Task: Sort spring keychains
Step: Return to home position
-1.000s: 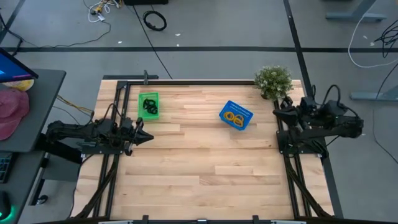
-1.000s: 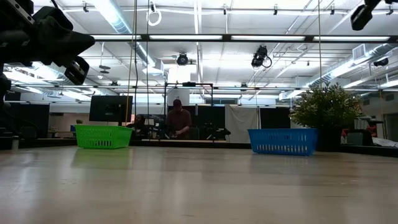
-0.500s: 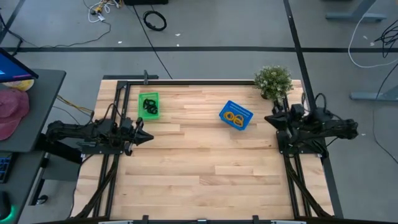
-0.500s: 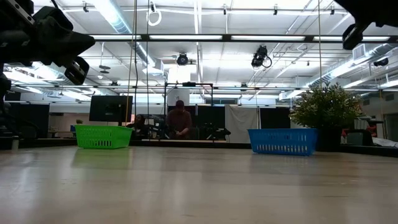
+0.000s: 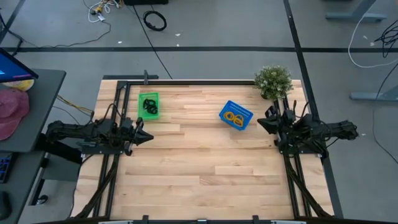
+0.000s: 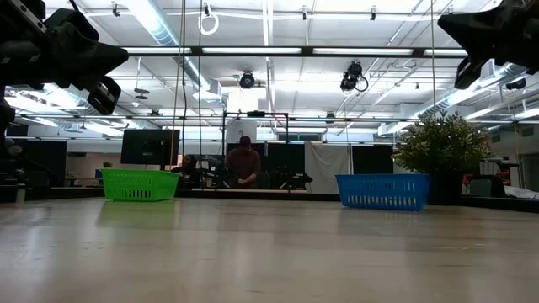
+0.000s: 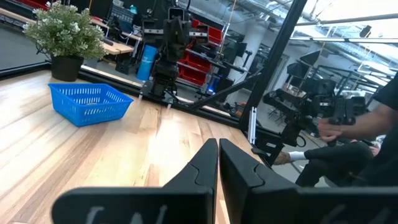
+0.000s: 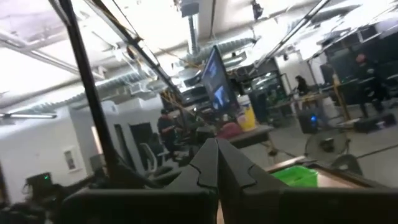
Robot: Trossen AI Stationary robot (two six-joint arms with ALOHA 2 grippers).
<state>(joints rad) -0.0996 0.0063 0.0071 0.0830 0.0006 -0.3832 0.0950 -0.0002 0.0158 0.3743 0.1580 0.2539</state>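
At desk [image 5: 205, 162] left edge, left pincer [image 5: 148, 137] was closed, empty, right pincer [image 5: 262, 123] likewise opposite, orange spring keychains [image 5: 234, 117] lay in blue basket [image 5: 247, 114], black spring keychains [image 5: 149, 107] in green basket [image 5: 140, 111].

One green basket [image 5: 148, 105], one blue basket [image 5: 236, 116], one plant [image 5: 273, 81], two arms [image 5: 87, 133] [image 5: 317, 130]; keychains [image 5: 234, 117] uncountable.

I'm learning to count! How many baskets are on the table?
2: the green basket on the left, the blue basket on the right, near the plant.
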